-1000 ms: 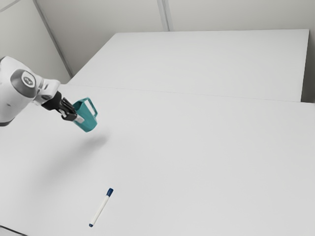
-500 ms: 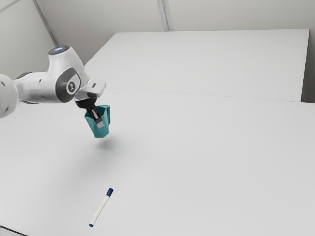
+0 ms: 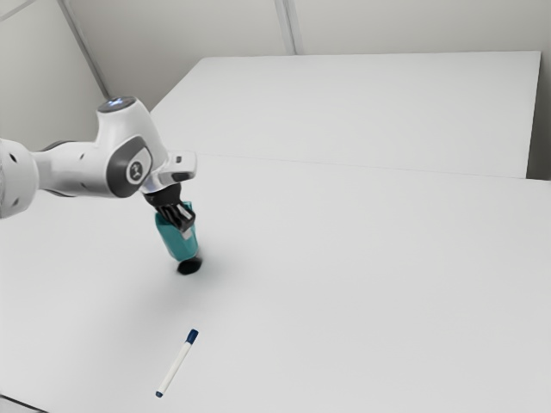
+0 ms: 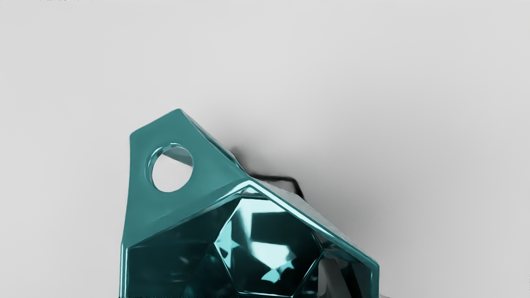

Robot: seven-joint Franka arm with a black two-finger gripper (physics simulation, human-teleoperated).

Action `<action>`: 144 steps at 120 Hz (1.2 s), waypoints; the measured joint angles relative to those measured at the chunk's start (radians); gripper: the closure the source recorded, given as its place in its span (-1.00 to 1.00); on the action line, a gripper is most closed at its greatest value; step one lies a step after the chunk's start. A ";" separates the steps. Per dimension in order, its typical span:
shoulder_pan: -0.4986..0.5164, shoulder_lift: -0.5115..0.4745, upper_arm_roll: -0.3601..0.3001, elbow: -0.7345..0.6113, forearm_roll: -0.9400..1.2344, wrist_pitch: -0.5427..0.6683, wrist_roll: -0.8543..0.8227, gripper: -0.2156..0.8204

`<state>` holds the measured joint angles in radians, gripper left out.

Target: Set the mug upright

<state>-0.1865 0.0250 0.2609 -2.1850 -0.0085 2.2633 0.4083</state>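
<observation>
the faceted teal mug (image 3: 175,241) hangs mouth up in the black two-finger claw (image 3: 185,227), leaning a little, its base close over a dark shadow (image 3: 189,267) on the white worktop (image 3: 362,284). whether the base touches, i can't tell. it is well in from the worktop's far seam, toward the exterior view's left; the white marker with a blue cap (image 3: 177,363) lies well apart, toward the near edge.

the claw is closed on the mug's wall, one finger (image 4: 329,278) inside the mouth and the other outside, below the rim (image 4: 314,224).

the mug looks hard and glossy, probably glazed, fairly light, with no give. smooth flat facets could slip or pivot in a one-wall pinch, and a knock might chip it. the pinched wall is a fair hold; the pierced handle (image 4: 207,178) sticks out and would pull it off balance. i'd want the base flat on the worktop before letting go.
</observation>
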 joint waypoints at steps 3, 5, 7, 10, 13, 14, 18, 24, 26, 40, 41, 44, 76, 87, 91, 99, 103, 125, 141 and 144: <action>-0.004 0.005 0.000 0.001 0.000 0.006 -0.012 0.93; -0.008 0.007 0.000 0.001 -0.001 0.010 -0.019 0.93; -0.012 0.010 -0.001 0.002 -0.001 0.013 -0.027 0.93; -0.019 0.013 -0.001 0.002 -0.001 0.018 -0.038 0.93; -0.028 0.018 -0.002 0.003 -0.002 0.022 -0.049 0.93; -0.030 0.020 -0.003 0.003 -0.002 0.023 -0.053 0.93; -0.043 0.027 -0.006 0.005 -0.002 0.028 -0.067 0.93; -0.064 0.035 -0.013 0.008 -0.003 0.037 -0.086 0.93; -0.070 0.037 -0.016 0.008 -0.003 0.040 -0.093 0.93; -0.108 0.047 -0.029 0.009 -0.004 0.052 -0.137 0.93; -0.109 0.047 -0.029 0.009 -0.004 0.053 -0.140 0.93; -0.111 0.047 -0.030 0.008 -0.005 0.054 -0.149 0.93; -0.095 0.068 -0.031 0.001 -0.006 0.067 -0.224 0.93; -0.097 0.075 -0.031 0.004 -0.007 0.069 -0.243 0.93; -0.097 0.076 -0.031 0.004 -0.007 0.069 -0.249 0.89; -0.097 0.076 -0.032 0.005 -0.010 0.067 -0.259 0.62; -0.097 0.076 -0.032 0.005 -0.010 0.066 -0.263 0.48; -0.098 0.068 -0.032 0.005 -0.018 0.064 -0.283 -0.03; -0.097 0.031 -0.036 0.003 -0.021 0.046 -0.295 -0.20; -0.097 0.022 -0.036 0.002 -0.021 0.040 -0.298 -0.22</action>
<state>-0.2839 0.0470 0.2248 -2.1827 -0.0295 2.3033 0.1107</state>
